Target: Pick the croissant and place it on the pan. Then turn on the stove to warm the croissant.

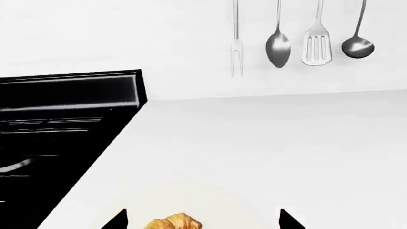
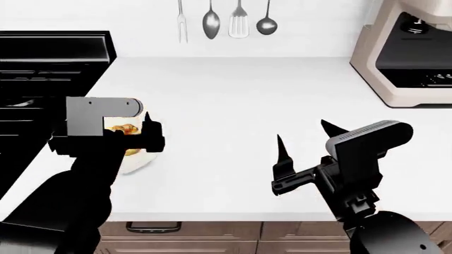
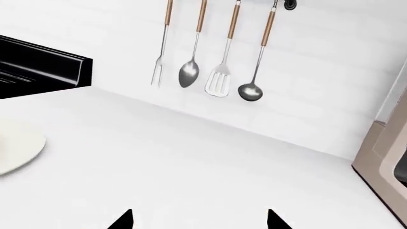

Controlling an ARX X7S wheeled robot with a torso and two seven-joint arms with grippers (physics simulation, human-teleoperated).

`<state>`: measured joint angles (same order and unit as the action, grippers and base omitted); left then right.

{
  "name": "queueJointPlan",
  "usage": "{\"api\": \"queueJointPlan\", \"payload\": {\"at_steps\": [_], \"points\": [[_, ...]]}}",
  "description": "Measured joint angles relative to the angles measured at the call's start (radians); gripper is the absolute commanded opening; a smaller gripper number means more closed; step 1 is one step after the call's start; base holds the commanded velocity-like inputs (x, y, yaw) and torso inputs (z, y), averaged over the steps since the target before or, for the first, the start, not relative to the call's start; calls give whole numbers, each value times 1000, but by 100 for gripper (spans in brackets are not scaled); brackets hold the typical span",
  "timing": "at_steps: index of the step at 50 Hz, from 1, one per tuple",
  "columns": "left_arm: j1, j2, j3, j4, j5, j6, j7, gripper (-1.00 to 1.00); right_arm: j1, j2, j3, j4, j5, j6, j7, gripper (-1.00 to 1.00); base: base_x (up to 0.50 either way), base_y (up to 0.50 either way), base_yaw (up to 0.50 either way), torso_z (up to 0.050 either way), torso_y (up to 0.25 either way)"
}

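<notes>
The golden-brown croissant [image 1: 173, 223] lies on a round white plate [image 1: 197, 202] on the counter, just right of the black stove [image 1: 57, 138]. My left gripper [image 1: 203, 220] hovers over the plate, open, its two dark fingertips wide on either side of the croissant and not touching it. In the head view the croissant [image 2: 126, 128] peeks out beside the left wrist. My right gripper [image 2: 304, 138] is open with nothing in it, above the counter further right. The pan cannot be made out on the dark stove top.
Several utensils [image 2: 226, 21] hang on the back wall. A beige coffee machine [image 2: 406, 53] stands at the counter's back right. The counter's front edge runs above wooden drawers [image 2: 211, 230]. In the right wrist view the plate [image 3: 19, 148] shows at one side.
</notes>
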<state>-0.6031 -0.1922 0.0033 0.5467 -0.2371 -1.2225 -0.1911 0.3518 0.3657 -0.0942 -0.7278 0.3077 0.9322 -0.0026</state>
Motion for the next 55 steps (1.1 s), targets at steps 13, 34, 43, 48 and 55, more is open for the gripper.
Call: {"api": "queueJointPlan", "payload": {"at_steps": [13,34,43,48,55], "points": [[-181,83,-180,-149,-137,-203,-298,100,34,5,-16,5,12,6,-12,100,0,0,0,0,0],[-371,133,-378,-482,-940,-292,-1179,100,50,15,-25,31,23,-21,-30,100,0,0,0,0,0],[-416,133,-378,-554,-989,-240,-1252,100,45,16,-26,39,26,-34,-33,100,0,0,0,0,0],[-429,131,-369,-596,-977,-191,-1257,100,41,18,-24,42,29,-40,-34,100,0,0,0,0,0],[-440,121,-339,-661,-923,-103,-1232,100,33,20,-19,49,34,-53,-38,100,0,0,0,0,0]]}}
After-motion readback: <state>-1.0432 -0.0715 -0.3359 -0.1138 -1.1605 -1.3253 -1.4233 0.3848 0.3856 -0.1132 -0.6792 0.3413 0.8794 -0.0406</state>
